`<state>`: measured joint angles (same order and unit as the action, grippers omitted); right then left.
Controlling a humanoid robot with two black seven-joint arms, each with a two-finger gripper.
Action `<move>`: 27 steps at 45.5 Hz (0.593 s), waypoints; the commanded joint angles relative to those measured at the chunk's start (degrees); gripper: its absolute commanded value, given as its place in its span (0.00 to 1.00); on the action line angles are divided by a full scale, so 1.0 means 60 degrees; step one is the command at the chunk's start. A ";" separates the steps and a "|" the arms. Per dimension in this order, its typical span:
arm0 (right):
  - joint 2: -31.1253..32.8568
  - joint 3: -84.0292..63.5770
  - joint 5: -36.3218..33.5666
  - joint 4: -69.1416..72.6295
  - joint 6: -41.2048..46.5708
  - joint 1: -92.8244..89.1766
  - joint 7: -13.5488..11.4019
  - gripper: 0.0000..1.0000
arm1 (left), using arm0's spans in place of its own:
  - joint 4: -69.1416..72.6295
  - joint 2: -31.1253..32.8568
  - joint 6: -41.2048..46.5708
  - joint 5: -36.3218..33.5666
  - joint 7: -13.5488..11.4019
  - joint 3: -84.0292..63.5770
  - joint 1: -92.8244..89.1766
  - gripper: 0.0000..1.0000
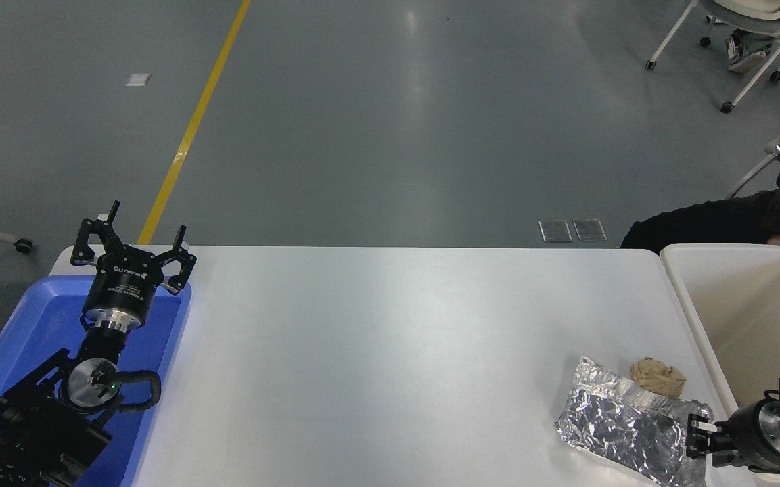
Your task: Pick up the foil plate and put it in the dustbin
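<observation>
The foil plate (623,423) is a crinkled silver tray lying flat on the white table near its front right corner. My right gripper (695,437) comes in from the lower right and is at the plate's right edge, touching or nearly touching it. The dustbin (684,297) is a large cream-white bin standing just right of the table, and its inside looks empty. My left gripper (134,253) is parked at the far left above a blue tray, open and empty.
A small tan crumpled paper ball (658,377) lies against the plate's far right side. The shallow blue tray (38,318) sits at the table's left end. A person in dark clothes (735,220) sits behind the dustbin.
</observation>
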<state>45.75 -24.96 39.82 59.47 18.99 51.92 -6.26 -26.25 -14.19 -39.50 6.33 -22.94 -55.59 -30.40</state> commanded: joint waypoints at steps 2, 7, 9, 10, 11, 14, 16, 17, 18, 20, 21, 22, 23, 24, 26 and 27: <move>0.0241 0.0015 -0.0030 0.0181 -0.0016 0.0106 0.0003 0.00 | 0.0010 0.0006 -0.0008 -0.0001 0.0000 0.0006 -0.0002 1.00; 0.0767 -0.0087 -0.0030 0.0635 0.0072 0.0618 0.0003 0.00 | -0.0004 -0.0009 -0.0008 -0.0001 0.0000 0.0006 -0.0002 1.00; 0.1089 -0.0117 -0.0030 0.0912 0.0130 0.0939 -0.0012 0.00 | -0.0004 -0.0009 -0.0008 -0.0001 0.0000 0.0006 -0.0002 1.00; 0.1221 -0.0131 -0.0030 0.1045 0.0203 0.1086 -0.0012 0.00 | -0.0004 -0.0009 -0.0008 -0.0001 0.0000 0.0006 -0.0002 1.00; 0.1353 -0.0132 -0.0016 0.1162 0.0306 0.1233 -0.0012 0.00 | -0.0004 -0.0009 -0.0022 -0.0001 0.0000 0.0006 -0.0002 1.00; 0.1822 -0.0277 -0.0030 0.1499 0.0599 0.1803 -0.0012 0.00 | 0.0010 -0.0009 -0.0022 -0.0001 0.0000 0.0021 -0.0002 1.00; 0.1998 -0.0511 -0.0030 0.1675 0.0702 0.2272 -0.0012 0.00 | -0.0004 -0.0009 -0.0022 -0.0001 0.0000 0.0021 -0.0016 1.00; 0.2057 -0.0672 -0.0045 0.1748 0.0731 0.2550 -0.0026 0.00 | -0.0004 -0.0009 -0.0022 -0.0001 0.0000 0.0021 -0.0002 1.00; 0.2087 -0.0862 -0.0059 0.1836 0.0760 0.2828 -0.0026 0.00 | -0.0004 -0.0009 -0.0037 -0.0001 0.0014 0.0021 -0.0016 1.00; 0.2189 -0.1345 -0.0205 0.2012 0.0775 0.3443 -0.0026 0.00 | -0.0004 0.0006 -0.0037 -0.0001 0.0014 0.0021 -0.0017 1.00; 0.2233 -0.1608 -0.0307 0.2100 0.0790 0.3809 -0.0012 0.00 | -0.0004 0.0006 -0.0037 -0.0001 0.0014 0.0021 -0.0017 1.00; 0.2277 -0.1901 -0.0410 0.2202 0.0833 0.4189 -0.0026 0.00 | -0.0004 -0.0009 -0.0037 -0.0001 0.0014 0.0021 -0.0017 1.00; 0.2292 -0.2223 -0.0542 0.2319 0.0863 0.4556 -0.0026 0.00 | -0.0004 -0.0009 -0.0037 -0.0001 0.0014 0.0021 -0.0017 1.00; 0.2292 -0.2589 -0.0673 0.2436 0.0907 0.4980 -0.0026 0.00 | -0.0004 0.0006 -0.0037 -0.0001 0.0014 0.0021 -0.0017 1.00; 0.2307 -0.3336 -0.0879 0.2671 0.0980 0.5873 -0.0026 0.00 | -0.0004 -0.0009 -0.0037 -0.0001 0.0014 0.0021 -0.0017 1.00; 0.2292 -0.3731 -0.0952 0.2788 0.1009 0.6356 -0.0026 0.00 | -0.0004 0.0006 -0.0037 -0.0001 0.0014 0.0021 -0.0017 1.00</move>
<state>56.56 -32.71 38.10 69.82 22.82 69.85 -6.36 -26.28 -14.21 -39.67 6.32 -22.93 -55.49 -30.46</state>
